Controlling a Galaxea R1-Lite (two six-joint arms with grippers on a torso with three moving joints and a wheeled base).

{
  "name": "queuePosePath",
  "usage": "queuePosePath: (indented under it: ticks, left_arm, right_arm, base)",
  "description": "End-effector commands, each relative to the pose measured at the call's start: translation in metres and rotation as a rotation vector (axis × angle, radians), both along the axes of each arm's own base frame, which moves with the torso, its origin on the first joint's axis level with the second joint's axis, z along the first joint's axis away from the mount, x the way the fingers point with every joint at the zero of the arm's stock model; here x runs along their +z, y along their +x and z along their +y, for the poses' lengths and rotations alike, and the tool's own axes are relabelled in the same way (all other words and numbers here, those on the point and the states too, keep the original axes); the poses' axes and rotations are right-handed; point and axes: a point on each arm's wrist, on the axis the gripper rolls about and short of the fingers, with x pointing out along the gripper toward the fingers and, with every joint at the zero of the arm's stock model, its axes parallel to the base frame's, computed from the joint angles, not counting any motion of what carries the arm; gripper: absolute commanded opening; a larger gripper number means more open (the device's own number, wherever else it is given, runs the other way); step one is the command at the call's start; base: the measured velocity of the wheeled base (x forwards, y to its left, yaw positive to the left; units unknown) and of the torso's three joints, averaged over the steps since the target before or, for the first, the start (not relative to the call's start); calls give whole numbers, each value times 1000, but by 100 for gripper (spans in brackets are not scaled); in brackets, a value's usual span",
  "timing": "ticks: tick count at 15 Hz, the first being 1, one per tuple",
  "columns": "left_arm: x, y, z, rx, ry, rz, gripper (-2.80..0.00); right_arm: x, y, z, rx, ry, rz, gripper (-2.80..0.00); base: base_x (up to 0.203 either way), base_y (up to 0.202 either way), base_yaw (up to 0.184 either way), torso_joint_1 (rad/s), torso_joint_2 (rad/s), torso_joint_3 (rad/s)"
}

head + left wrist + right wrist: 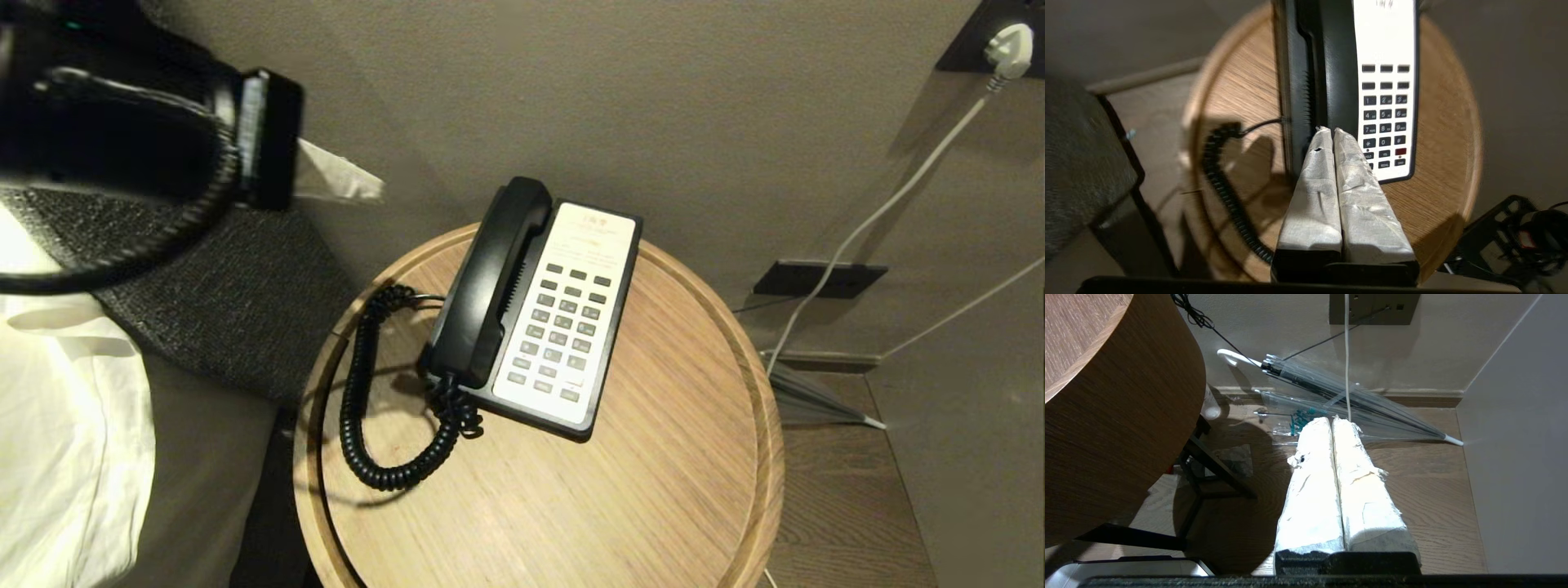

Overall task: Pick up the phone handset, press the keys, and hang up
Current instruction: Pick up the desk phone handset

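The black phone handset lies in its cradle on the left side of the black-and-white phone base, which stands on a round wooden table. Its coiled cord loops over the table's left part. My left gripper hangs shut and empty up and to the left of the phone, clear of it. In the left wrist view its white-wrapped fingers point along the handset beside the keypad. My right gripper is parked low beside the table, shut and empty, pointing at the floor.
A bed with white linen and a grey padded headboard sit left of the table. The wall rises close behind. A clear folded umbrella lies on the wooden floor at the right. A white cable runs to a plug.
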Motion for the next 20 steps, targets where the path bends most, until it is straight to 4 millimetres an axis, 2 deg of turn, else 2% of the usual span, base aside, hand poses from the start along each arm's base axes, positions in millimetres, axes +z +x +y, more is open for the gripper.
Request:
queuePosePath:
  ticks: [1, 4, 13, 20]
  left_arm:
    - [-24, 19, -41, -14, 130, 61, 0]
    - [-34, 18, -64, 8, 236, 53, 0]
    - [-53, 27, -86, 3, 337, 63, 0]
    - [-60, 38, -95, 55, 364, 23, 0]
  right_arm:
    - [-6, 2, 0, 0, 1, 20, -280]
    - [-6, 2, 0, 0, 1, 20, -280]
    - [-6, 2, 0, 0, 1, 20, -280]
    - [-6, 2, 0, -1, 1, 20, -280]
  base:
    - [0, 0, 0, 0, 0, 0]
    - [0, 0, 0, 0, 0, 0]
    - [0, 0, 0, 0, 0, 0]
    - [0, 0, 0, 0, 0, 0]
